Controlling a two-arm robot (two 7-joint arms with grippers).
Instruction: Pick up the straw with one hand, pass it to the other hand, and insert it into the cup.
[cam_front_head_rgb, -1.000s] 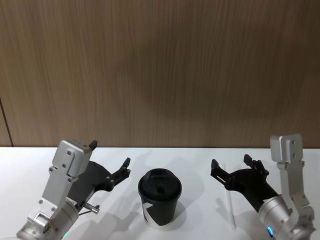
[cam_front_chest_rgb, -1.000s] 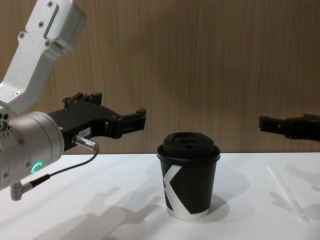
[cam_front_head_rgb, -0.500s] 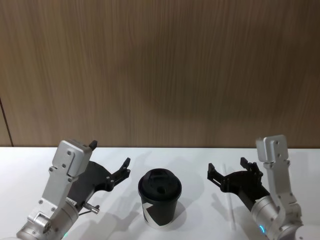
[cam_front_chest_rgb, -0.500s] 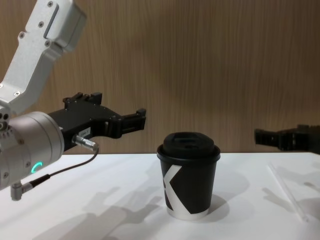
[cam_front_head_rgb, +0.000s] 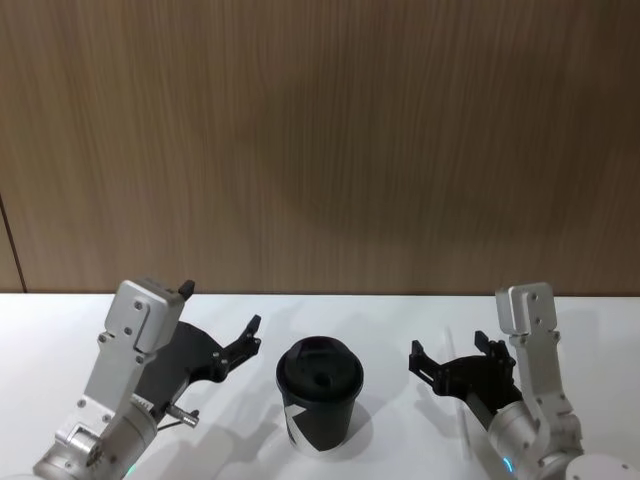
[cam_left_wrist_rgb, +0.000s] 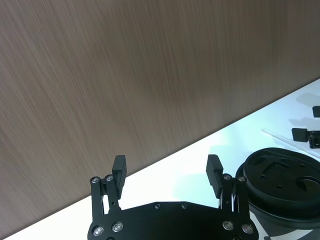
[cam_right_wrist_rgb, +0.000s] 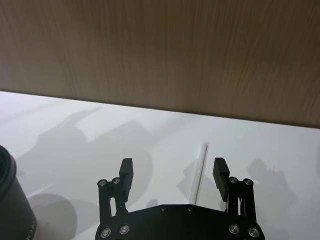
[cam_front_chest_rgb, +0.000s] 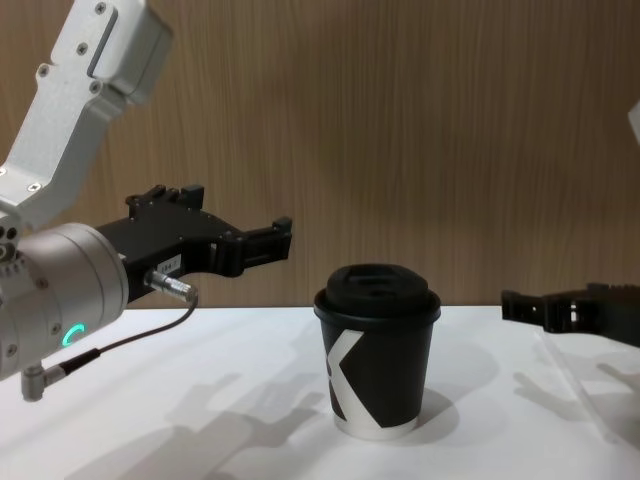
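As the lidded cup (cam_front_head_rgb: 319, 395) stands upright, left gripper (cam_front_head_rgb: 220, 308) and right gripper (cam_front_head_rgb: 449, 350) flank it, jaws apart, the right above the straw (cam_right_wrist_rgb: 200, 169).

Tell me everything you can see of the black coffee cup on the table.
The cup is a black paper coffee cup with a black plastic lid, a white angular K-like mark on its side and a white base rim. It stands upright and closed on the white table, between the left gripper and the right gripper, both open and apart from it. Nothing touches it but the table, and nothing is stuck in the lid.
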